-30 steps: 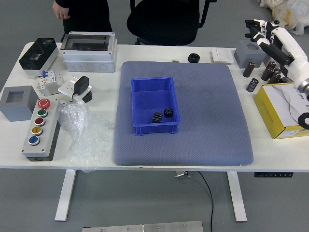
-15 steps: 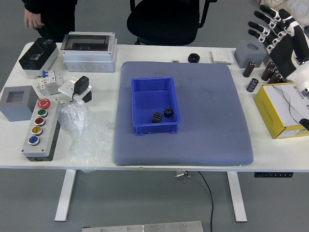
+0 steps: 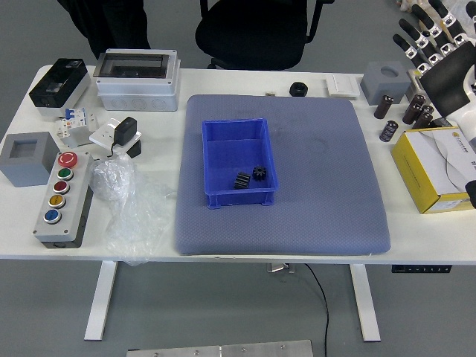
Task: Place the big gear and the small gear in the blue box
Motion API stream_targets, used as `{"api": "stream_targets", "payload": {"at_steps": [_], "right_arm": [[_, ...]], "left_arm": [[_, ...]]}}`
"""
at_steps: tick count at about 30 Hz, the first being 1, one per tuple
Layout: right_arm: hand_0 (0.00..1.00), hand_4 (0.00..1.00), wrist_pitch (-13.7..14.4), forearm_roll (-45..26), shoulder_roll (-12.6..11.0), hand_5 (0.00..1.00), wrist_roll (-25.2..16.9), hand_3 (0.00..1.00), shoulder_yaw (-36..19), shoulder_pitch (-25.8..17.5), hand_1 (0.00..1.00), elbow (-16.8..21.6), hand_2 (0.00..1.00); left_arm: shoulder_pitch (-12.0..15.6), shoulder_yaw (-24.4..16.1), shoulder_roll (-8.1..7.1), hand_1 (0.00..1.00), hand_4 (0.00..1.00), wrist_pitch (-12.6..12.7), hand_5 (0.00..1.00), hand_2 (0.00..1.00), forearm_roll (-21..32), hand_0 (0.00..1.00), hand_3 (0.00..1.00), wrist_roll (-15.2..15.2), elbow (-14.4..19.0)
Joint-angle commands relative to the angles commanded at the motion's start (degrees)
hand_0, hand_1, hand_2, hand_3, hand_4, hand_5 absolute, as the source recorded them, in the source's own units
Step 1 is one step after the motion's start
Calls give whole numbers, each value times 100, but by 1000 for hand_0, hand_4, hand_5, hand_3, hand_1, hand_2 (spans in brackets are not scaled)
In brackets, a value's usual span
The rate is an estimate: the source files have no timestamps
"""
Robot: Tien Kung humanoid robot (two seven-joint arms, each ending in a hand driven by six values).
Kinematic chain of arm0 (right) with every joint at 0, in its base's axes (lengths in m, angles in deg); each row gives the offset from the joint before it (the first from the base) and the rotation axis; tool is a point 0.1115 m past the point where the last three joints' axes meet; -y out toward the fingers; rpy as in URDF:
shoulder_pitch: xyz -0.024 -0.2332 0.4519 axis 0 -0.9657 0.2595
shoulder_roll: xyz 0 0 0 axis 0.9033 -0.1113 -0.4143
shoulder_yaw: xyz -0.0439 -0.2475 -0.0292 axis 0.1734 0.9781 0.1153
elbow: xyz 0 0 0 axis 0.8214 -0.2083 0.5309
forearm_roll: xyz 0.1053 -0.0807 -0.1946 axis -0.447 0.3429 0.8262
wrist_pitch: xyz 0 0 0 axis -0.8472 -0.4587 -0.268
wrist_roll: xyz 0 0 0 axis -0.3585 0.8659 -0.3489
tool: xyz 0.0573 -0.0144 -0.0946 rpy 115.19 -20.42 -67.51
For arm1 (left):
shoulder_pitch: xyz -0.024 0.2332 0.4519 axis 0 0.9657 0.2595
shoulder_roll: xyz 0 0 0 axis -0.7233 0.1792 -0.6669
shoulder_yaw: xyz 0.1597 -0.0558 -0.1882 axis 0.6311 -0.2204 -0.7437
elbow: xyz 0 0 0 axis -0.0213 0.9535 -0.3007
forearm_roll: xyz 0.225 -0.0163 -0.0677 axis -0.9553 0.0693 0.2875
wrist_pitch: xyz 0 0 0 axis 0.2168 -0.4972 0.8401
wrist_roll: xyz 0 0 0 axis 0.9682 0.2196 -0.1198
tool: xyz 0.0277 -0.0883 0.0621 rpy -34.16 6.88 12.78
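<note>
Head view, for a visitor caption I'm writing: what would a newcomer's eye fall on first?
Probably the bright blue box on the blue-gray mat, two black gears near its front. Then the right hand, fingers spread, at upper right, and the red button on the control box at left.

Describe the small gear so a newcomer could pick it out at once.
On the blue-grey mat mid-table stands the blue box. Inside, toward its near right corner, sits the small gear, dark with a round, toothed outline. The big gear, just left of it, looks like a ribbed dark block instead.
</note>
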Motion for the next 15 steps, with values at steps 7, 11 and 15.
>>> {"api": "stream_targets", "payload": {"at_steps": [7,11,15], "right_arm": [[998,786,-82,-116,-5,998,-37,980,-11,-27,949,-1,998],[998,786,-117,-196,-2,998,-53,980,-12,-36,949,-7,998],[998,806,-127,-182,-2,998,-53,974,-25,-55,943,-17,998]], "left_arm": [[3,-9,-5,834,754,-1,690,838,-11,859,847,-5,0],[-5,-13,-3,834,754,-5,690,838,-18,859,847,-5,1],[-3,-4,-3,835,753,-3,690,838,-14,859,847,-2,-1]]}}
